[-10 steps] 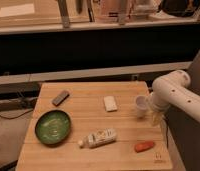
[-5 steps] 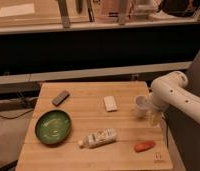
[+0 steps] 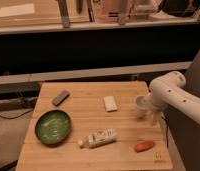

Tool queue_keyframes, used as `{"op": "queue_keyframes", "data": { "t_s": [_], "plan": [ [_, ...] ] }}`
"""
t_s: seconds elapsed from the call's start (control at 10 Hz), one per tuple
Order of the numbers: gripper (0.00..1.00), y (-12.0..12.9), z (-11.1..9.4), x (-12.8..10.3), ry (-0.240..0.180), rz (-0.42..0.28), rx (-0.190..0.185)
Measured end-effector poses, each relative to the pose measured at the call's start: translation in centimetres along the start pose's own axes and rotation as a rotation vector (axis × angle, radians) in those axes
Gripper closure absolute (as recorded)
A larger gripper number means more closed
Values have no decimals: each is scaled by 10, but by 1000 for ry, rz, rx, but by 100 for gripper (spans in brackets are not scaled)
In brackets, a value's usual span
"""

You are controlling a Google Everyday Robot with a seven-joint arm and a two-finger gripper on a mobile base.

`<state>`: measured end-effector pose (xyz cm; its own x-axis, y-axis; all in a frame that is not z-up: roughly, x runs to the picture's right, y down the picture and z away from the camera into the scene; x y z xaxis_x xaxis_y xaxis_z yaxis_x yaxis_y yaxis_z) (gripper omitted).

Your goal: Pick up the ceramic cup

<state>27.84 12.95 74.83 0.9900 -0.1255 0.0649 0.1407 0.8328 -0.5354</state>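
A wooden bench [image 3: 88, 116] seen from above, with my white arm reaching in from the right. The ceramic cup [image 3: 141, 104] stands near the bench's right edge, right of a flat white block [image 3: 110, 103] and well apart from the green bowl [image 3: 53, 126] at the left. My claw [image 3: 151, 114] is well above the table, to the cup's right. It is released, but I cannot tell whether it touches the cup. The cup is small, white, round, plain and without a handle, far smaller than the bowl. I judge it light but rigid, likely smooth-glazed and so slippery, and liable to chip or break if dropped or knocked over. With no handle, I would take it across its wall near the rim, squeezing firmly but gently. A white labelled bottle [image 3: 98, 138] lies on its side near the front.
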Motion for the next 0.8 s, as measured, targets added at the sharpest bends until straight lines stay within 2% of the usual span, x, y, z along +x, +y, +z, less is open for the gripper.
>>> {"op": "queue_keyframes", "data": {
  "t_s": [0.8],
  "plan": [
    [20,-5,6,0,-2,-44,-5]
  ]
}}
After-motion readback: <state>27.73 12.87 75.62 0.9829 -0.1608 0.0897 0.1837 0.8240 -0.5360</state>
